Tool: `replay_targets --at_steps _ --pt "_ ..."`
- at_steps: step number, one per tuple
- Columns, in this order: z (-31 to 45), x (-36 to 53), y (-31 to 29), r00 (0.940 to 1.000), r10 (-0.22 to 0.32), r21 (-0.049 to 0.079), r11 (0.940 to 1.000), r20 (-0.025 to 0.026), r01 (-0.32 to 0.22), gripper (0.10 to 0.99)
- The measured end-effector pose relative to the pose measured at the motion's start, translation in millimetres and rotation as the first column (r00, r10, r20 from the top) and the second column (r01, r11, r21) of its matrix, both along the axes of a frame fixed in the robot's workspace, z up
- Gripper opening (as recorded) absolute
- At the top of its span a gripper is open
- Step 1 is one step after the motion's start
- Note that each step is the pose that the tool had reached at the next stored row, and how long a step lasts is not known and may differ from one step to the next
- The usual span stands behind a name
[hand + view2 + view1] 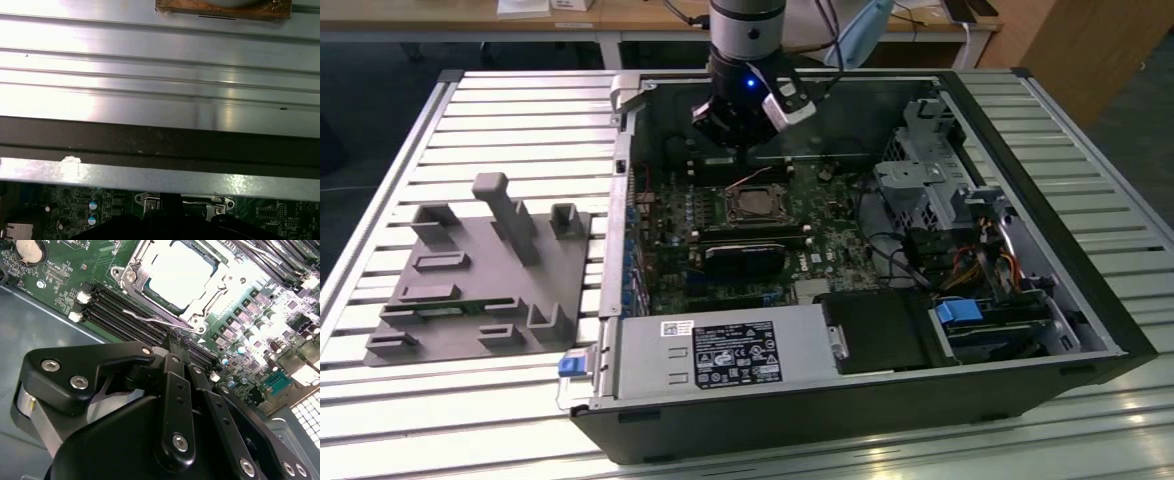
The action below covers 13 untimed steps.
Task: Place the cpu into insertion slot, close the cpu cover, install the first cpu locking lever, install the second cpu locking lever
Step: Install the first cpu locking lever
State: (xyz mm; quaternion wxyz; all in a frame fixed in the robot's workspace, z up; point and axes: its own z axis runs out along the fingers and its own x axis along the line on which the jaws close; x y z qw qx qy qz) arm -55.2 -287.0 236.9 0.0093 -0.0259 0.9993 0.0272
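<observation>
- The small square silvery cpu (182,275) sits in the black-rimmed square insertion slot (142,285) on the green circuit board (60,285).
- The thin silvery cpu cover (206,299) lies flat on that slot, framing the chip.
- A thin wire lever (145,317) runs along the slot's edge.
- The black gripper (172,342) hangs just beside the slot, near the lever, with its jaws pressed together and pinching nothing that I can see.
</observation>
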Motion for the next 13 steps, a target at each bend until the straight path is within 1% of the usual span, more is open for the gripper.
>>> replay_targets --at_steps 9,13 --pt "-1.1 0.7 0.0 1.0000 0.001 0.000 1.0000 0.0000 -0.001 0.106" --pt "-2.5 3.2 0.1 1.0000 0.002 0.000 1.0000 0.0001 -0.002 0.106"
